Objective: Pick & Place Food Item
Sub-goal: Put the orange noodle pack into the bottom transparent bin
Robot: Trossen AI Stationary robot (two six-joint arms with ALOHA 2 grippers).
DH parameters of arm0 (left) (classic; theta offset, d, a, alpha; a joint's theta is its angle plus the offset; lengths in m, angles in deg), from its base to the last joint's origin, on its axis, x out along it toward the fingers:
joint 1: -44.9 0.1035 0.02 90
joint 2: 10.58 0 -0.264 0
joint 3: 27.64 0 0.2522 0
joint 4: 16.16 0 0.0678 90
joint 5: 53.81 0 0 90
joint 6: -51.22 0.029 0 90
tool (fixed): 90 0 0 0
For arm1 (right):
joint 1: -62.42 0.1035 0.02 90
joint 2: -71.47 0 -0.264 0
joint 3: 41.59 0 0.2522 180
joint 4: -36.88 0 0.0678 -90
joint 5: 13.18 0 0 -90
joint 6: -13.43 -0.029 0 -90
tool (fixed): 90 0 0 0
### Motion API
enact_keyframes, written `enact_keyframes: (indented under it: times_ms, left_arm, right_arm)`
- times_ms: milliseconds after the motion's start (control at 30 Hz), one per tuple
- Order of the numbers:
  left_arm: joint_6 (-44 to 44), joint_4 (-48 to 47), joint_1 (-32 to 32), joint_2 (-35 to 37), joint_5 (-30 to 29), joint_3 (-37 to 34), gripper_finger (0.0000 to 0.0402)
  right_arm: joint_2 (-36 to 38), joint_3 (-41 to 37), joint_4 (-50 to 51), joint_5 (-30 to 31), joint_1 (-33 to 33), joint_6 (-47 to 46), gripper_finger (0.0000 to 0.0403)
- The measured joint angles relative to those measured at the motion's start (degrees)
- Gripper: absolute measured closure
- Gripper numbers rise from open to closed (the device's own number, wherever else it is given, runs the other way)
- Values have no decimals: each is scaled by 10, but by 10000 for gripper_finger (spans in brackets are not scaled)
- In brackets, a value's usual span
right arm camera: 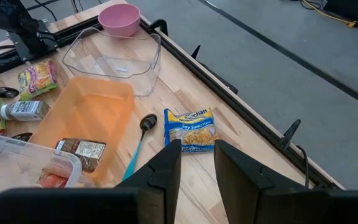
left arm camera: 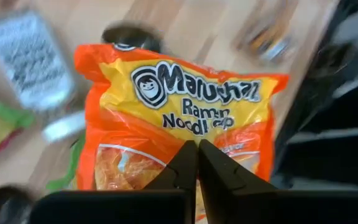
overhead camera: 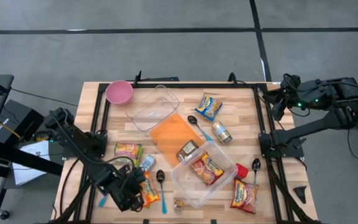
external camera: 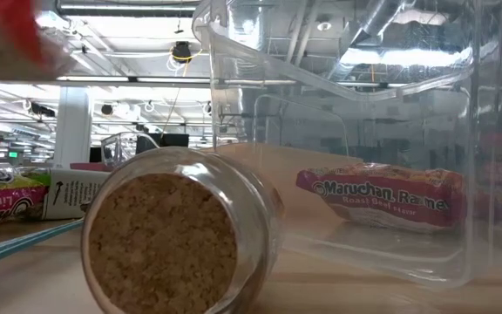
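Note:
An orange Maruchan ramen packet point(left arm camera: 179, 106) sits near the table's front left corner, and my left gripper point(left arm camera: 197, 144) is shut on it; the high view shows the gripper point(overhead camera: 137, 191) beside the packet point(overhead camera: 150, 193). My right gripper point(right arm camera: 197, 149) is open with nothing between its fingers, raised beyond the table's right edge point(overhead camera: 278, 101). A clear tub point(overhead camera: 185, 180) at the front centre holds a red ramen packet point(overhead camera: 207, 168), which lies flat on the tub's floor. My left gripper pinches the orange packet between its two fingers at the end below the lettering point(left arm camera: 197, 132), about mid-width. The fingers slant down onto it from the table's left side. The printed face points up toward the wrist camera; whether the packet's far end touches the table I cannot tell.
An orange lid point(overhead camera: 173, 134) lies mid-table and a second clear tub point(overhead camera: 153, 107) and a pink bowl point(overhead camera: 119, 91) behind it. Loose packets point(overhead camera: 209, 106) point(overhead camera: 245, 195) point(overhead camera: 127, 150), a can point(overhead camera: 221, 132), a bottle point(overhead camera: 146, 163), spoons point(overhead camera: 161, 177) and a cork-stoppered jar point(external camera: 177, 235) lie around.

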Motion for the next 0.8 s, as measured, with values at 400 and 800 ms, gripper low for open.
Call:
enact_keyframes:
  times_ms: [400, 800]
  left_arm:
    - [25, 107, 24, 10, -85, 1, 401]
    - [115, 296, 33, 10, -143, 1, 401]
  right_arm:
    - [0, 0, 18, 0, 0, 0, 310]
    - [19, 0, 17, 4, 0, 5, 310]
